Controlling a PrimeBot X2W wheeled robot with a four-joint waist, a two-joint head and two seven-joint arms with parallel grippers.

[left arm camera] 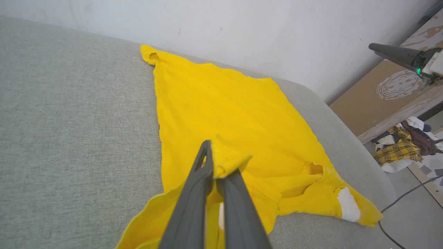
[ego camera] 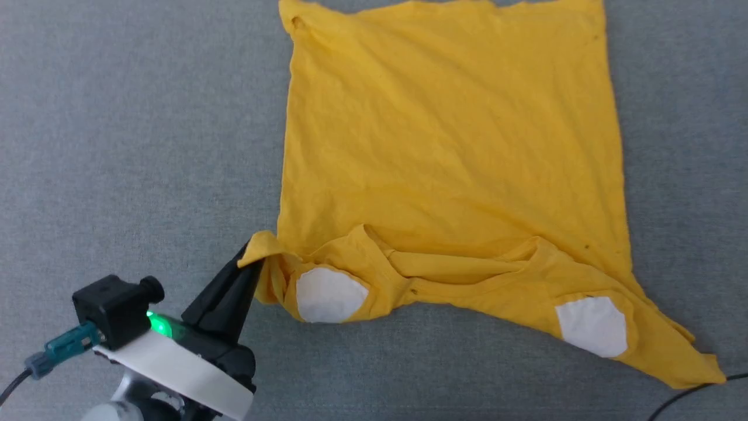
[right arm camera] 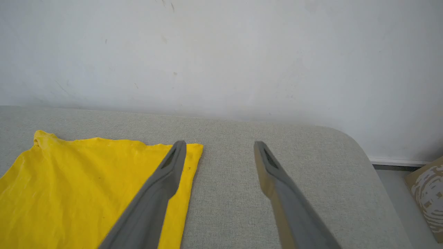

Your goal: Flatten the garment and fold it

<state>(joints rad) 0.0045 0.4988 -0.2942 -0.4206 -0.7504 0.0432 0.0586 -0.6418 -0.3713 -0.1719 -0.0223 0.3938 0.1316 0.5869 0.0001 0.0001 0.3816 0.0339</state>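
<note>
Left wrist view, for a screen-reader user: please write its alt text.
The left claw, shut, pinches a bunched fold of the bright yellow garment, which lies spread on a grey fabric surface. A white wall stands behind, and the right claw hangs at the upper right.

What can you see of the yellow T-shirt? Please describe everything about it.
The T-shirt is bright yellow, of thin soft cloth, lightly creased. It lies mostly spread out, plain side up, on a gray fabric surface. Its near edge is rumpled and folded over, showing two white patches. The left gripper is shut on the near left corner and holds it slightly raised. The near right corner trails to a point.
</note>
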